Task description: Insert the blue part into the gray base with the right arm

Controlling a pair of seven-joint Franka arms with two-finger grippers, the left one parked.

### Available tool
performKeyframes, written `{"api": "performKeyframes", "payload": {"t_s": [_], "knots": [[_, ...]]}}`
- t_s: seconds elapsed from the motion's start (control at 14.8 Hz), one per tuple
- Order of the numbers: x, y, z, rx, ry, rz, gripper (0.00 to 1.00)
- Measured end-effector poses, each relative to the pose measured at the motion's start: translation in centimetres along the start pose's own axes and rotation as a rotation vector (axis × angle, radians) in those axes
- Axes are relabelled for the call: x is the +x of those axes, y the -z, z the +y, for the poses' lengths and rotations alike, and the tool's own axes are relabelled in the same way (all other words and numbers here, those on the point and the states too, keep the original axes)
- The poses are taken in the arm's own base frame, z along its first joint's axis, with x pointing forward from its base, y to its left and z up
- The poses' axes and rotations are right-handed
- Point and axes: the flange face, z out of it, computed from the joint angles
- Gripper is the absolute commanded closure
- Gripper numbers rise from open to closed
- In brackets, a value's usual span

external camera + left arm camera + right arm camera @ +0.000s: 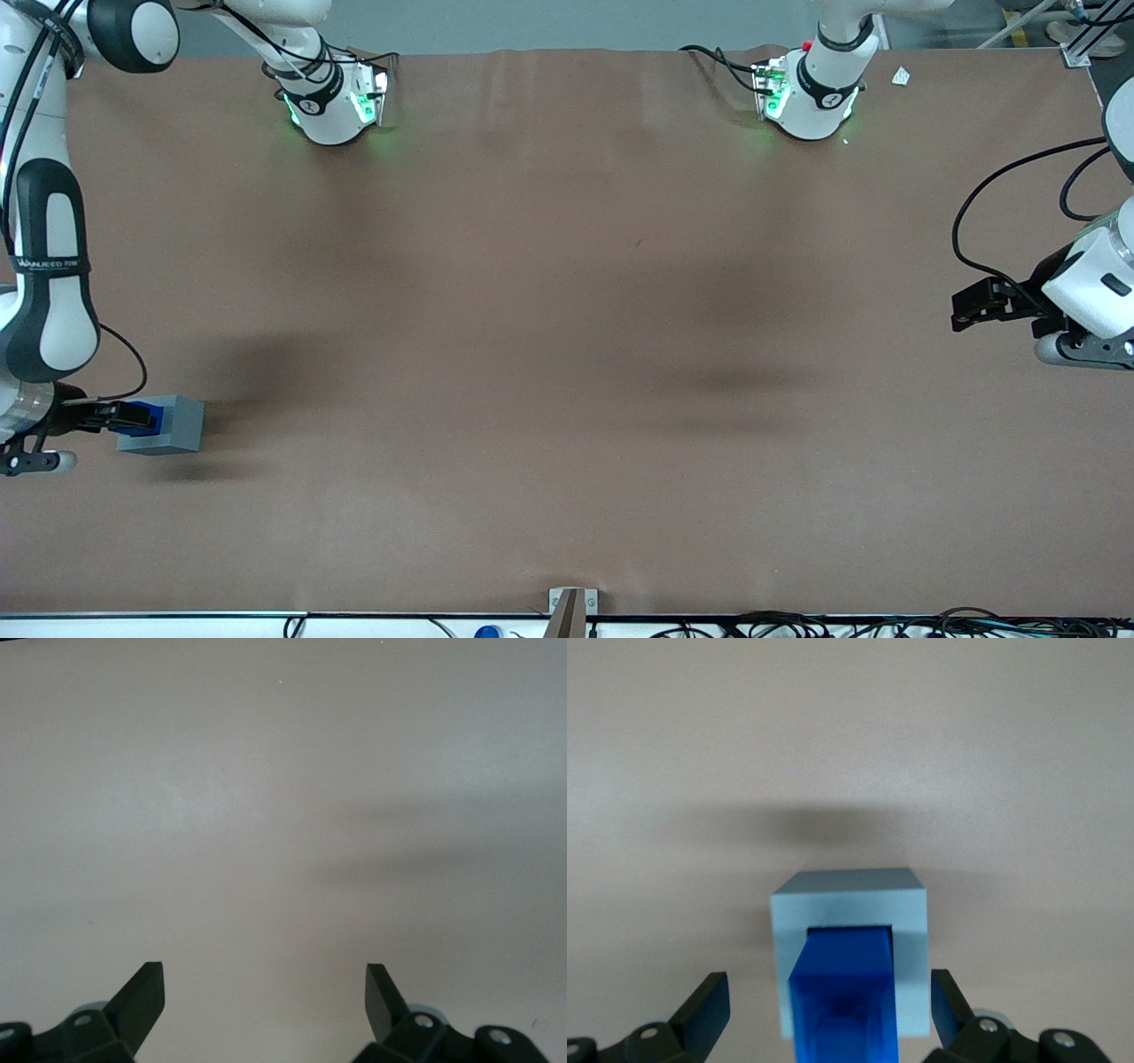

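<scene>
The gray base (175, 427) stands on the brown table at the working arm's end. The blue part (147, 416) sits in the recess in its top and sticks up out of it. In the right wrist view the blue part (846, 992) fills the square recess of the gray base (850, 899). My right gripper (124, 416) is directly above the blocks and open. Its two black fingers (709, 1005) stand wide on either side of the gray base, clear of the blue part. The gripper (828, 992) holds nothing.
The two arm bases (332, 106) (811, 97) stand at the table edge farthest from the front camera. The parked arm's gripper (983, 306) hangs at the parked arm's end of the table. A small bracket (571, 607) and cables lie along the nearest edge.
</scene>
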Motion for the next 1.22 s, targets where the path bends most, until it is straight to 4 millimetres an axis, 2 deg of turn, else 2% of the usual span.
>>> {"api": "performKeyframes", "payload": {"t_s": [0.14,0.34,0.47,0.75,1.02,1.15,1.22], "knots": [[-0.8,4.4,-1.1,0.024,0.006,-0.032,0.00],[-3.0,12.4,-3.7,0.047,-0.038,-0.057,0.00],[-4.8,16.1,-5.6,0.048,-0.071,-0.037,0.00],[-8.5,20.1,-11.9,0.025,-0.116,-0.027,0.00],[-10.7,23.6,-19.1,-0.043,-0.126,-0.017,0.00],[-11.7,25.5,-21.4,-0.057,-0.130,-0.005,0.00],[-12.3,26.5,-21.8,-0.056,-0.132,0.006,0.00]]}}
